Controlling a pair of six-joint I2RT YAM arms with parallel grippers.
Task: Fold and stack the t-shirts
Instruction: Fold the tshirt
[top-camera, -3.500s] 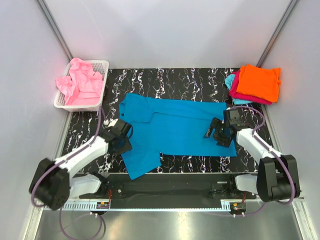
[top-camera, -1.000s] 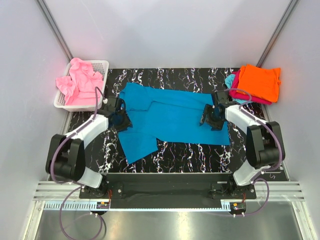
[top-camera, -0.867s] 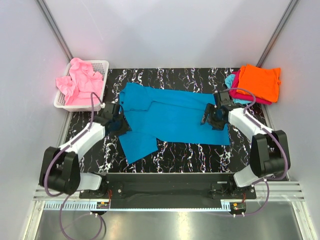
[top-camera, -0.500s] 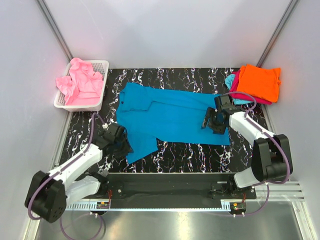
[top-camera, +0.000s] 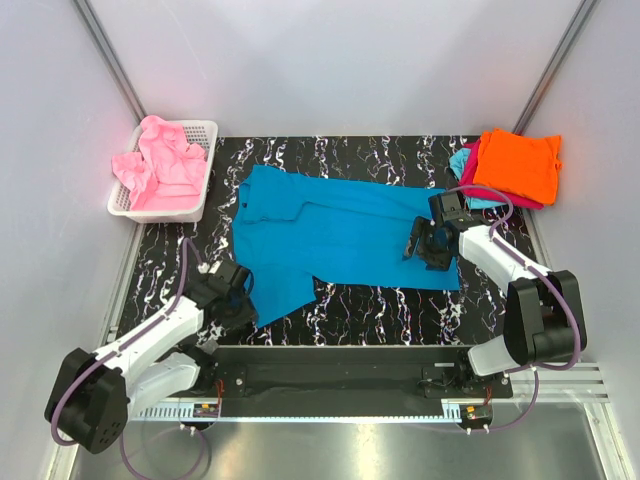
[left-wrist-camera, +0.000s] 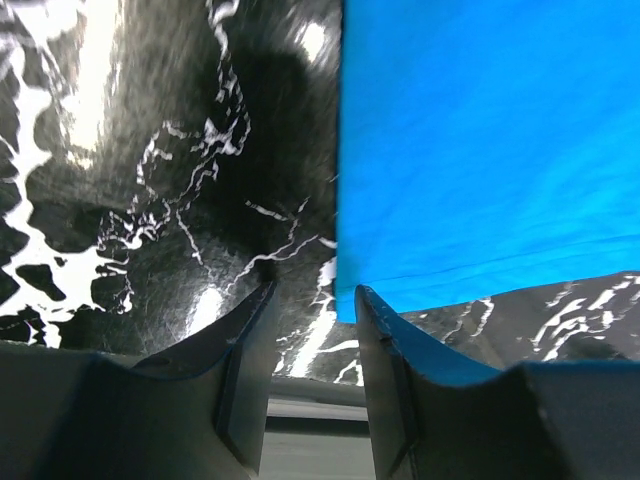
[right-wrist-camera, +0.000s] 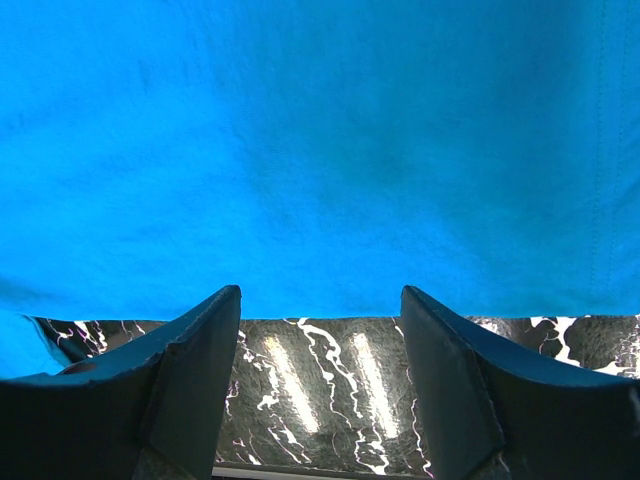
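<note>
Half-open left gripper (left-wrist-camera: 310, 295) and wide-open right gripper (right-wrist-camera: 320, 300), both empty at the shirt's (top-camera: 340, 240) edges, could close short and miss the cloth.

I count one white basket (top-camera: 205, 170). Inside it lies pink cloth (top-camera: 160, 165); whether this is one shirt or more, I cannot tell. Right of the basket I see one teal-blue t-shirt (top-camera: 340, 235). Further right of the basket are three stacked shirts: one orange shirt (top-camera: 518, 165), one magenta shirt (top-camera: 467, 178) and one light cyan shirt (top-camera: 459, 161). The arms are two: the left arm (top-camera: 150, 335) and the right arm (top-camera: 500, 262).
</note>
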